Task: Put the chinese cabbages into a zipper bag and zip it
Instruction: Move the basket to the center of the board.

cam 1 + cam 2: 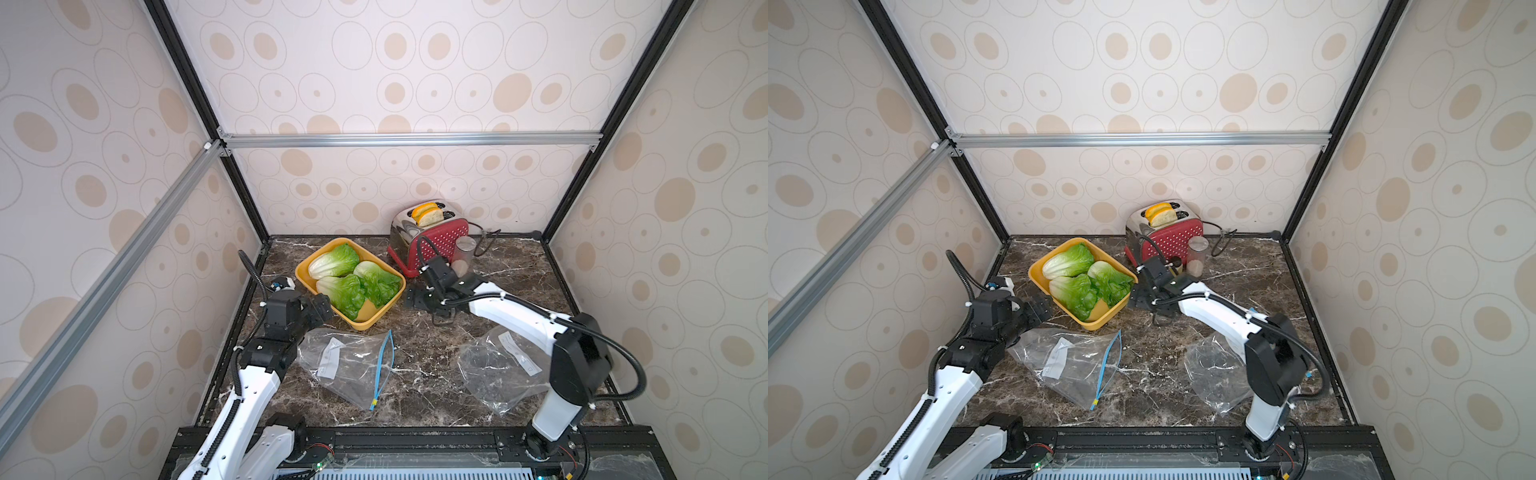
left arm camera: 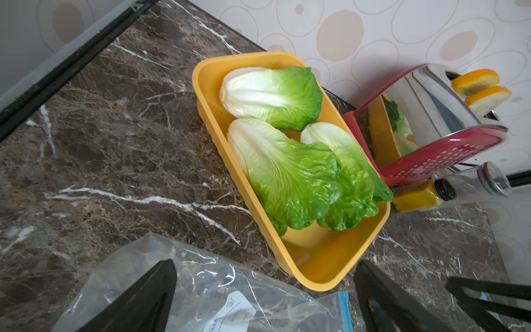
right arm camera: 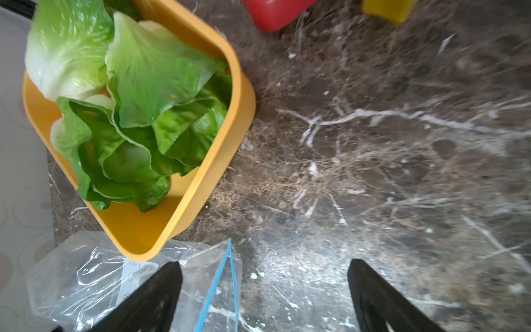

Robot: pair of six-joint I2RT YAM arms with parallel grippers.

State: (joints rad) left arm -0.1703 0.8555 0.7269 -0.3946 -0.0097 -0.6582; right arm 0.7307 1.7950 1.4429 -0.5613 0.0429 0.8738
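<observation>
Three chinese cabbages [image 1: 343, 291]: all in the yellow tray [image 1: 365, 323], far and left of middle on the tabletop [image 1: 415, 374]. None bagged yet.
Zipper bag [image 1: 345, 365]: lying flat just near of the tray, blue zip strip along its right edge. The mouth looks slightly parted in the right wrist view, but I can't swear to it.
Left pincer [image 2: 264, 263]: released, jaws wide, nothing in them, hovering by the tray's near left corner above the bag's far edge.
Right pincer [image 3: 264, 261]: spread and empty too, low over bare tabletop just right of the tray's near corner.
Step in hand: my guess is turning and shifting the tray, with a pincer on either side of it.
Doing the later cabbage pick well: I'd come in over the rim, not through it. I'd pinch the right-hand head across its body rather than by the floppy leaf tips. The two nearer heads overlap, so I'd lift straight up to keep the neighbour from dragging along. The left one should hold the bag mouth open.
Count: 3 cabbages, 1 tray, 2 clear bags (second bag [image 1: 494, 374] is near right, zip mostly hidden), 1 red toaster [image 1: 436, 245], 2 bread slices [image 1: 428, 212], 1 clear jar [image 1: 463, 249], 1 yellow bottle [image 2: 416, 198], 2 pincers.
</observation>
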